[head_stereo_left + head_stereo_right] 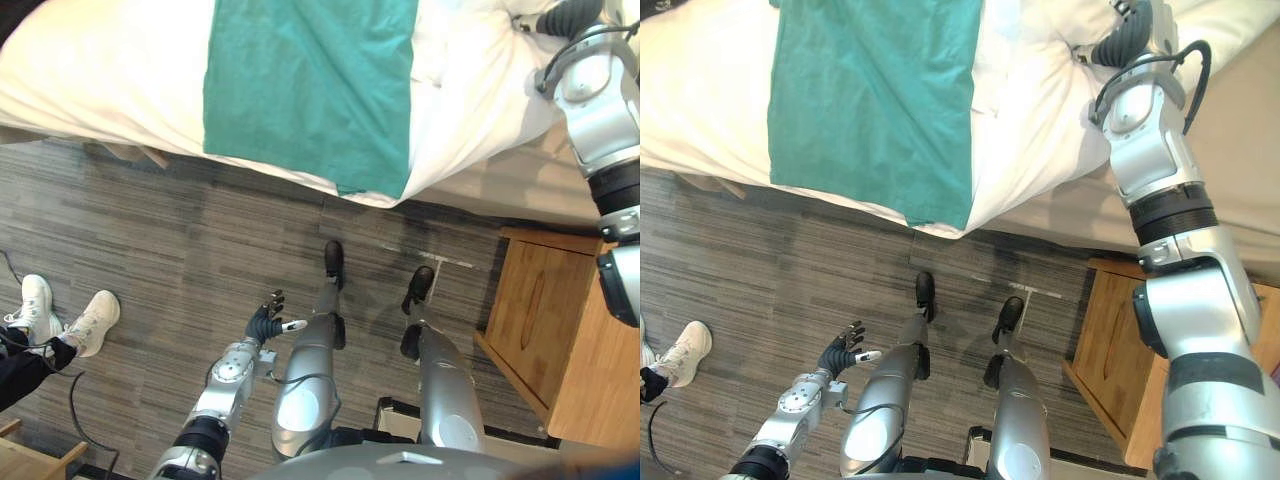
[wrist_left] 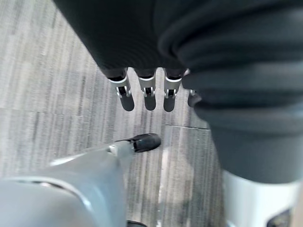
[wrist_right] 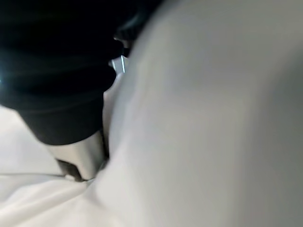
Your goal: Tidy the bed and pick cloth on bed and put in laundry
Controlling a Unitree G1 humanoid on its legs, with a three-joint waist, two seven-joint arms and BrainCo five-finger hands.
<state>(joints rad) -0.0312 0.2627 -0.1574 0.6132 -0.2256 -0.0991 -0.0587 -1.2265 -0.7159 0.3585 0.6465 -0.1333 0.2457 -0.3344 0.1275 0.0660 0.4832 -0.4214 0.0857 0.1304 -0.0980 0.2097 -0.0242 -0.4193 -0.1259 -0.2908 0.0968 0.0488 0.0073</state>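
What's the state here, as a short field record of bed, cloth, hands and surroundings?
bed: white covers, rumpled
cloth: teal cloth spread across the bed, end hanging over the near edge
left hand: open, low over the floor, empty
right hand: up on the bed's white covers
nearby: wooden nightstand; a person's white shoes

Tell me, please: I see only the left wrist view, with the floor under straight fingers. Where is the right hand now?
Observer: The right hand rests on the white bedding, to the right of a cloth.
Operator: Which cloth is it?
Observer: A teal cloth lies flat across the white bedding, with one end hanging over the near edge.
Operator: Is anything standing close to the robot?
Observer: A wooden nightstand stands close at the robot's right side.
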